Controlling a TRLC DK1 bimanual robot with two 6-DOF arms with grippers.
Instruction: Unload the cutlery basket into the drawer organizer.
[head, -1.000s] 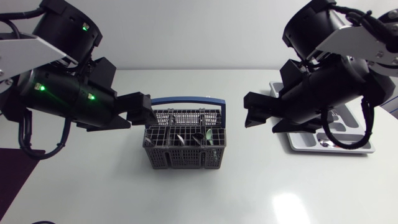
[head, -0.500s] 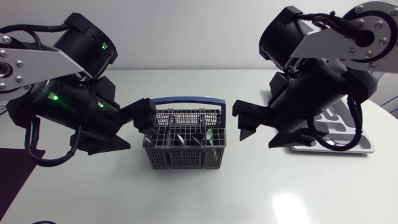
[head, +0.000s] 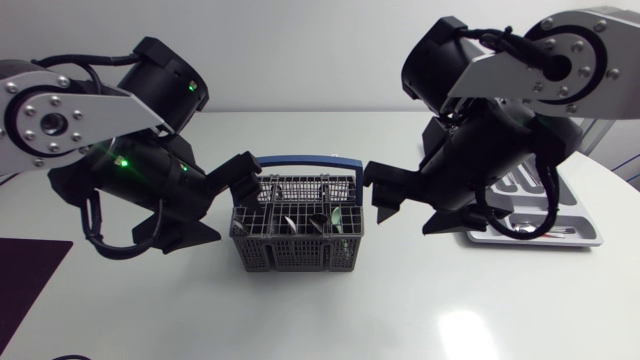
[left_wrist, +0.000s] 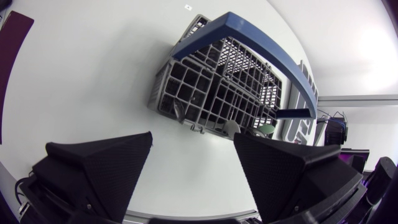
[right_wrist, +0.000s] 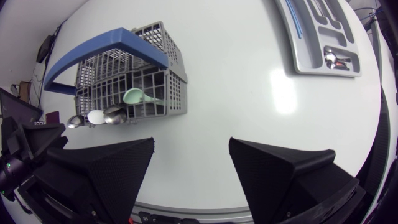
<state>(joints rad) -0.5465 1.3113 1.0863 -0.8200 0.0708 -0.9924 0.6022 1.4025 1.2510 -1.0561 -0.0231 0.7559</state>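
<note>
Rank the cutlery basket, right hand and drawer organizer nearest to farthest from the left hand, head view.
1. cutlery basket, right beside the left hand.
2. right hand, across the basket.
3. drawer organizer, beyond the right hand.

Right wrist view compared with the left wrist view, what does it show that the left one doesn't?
Only the right wrist view: the right gripper, open, and cutlery lying in the end compartment of the drawer organizer. Only the left wrist view: the left gripper up close, open. Both: the cutlery basket with its blue handle, ahead of the gripper, and a mint-green spoon poking out of it.
</note>
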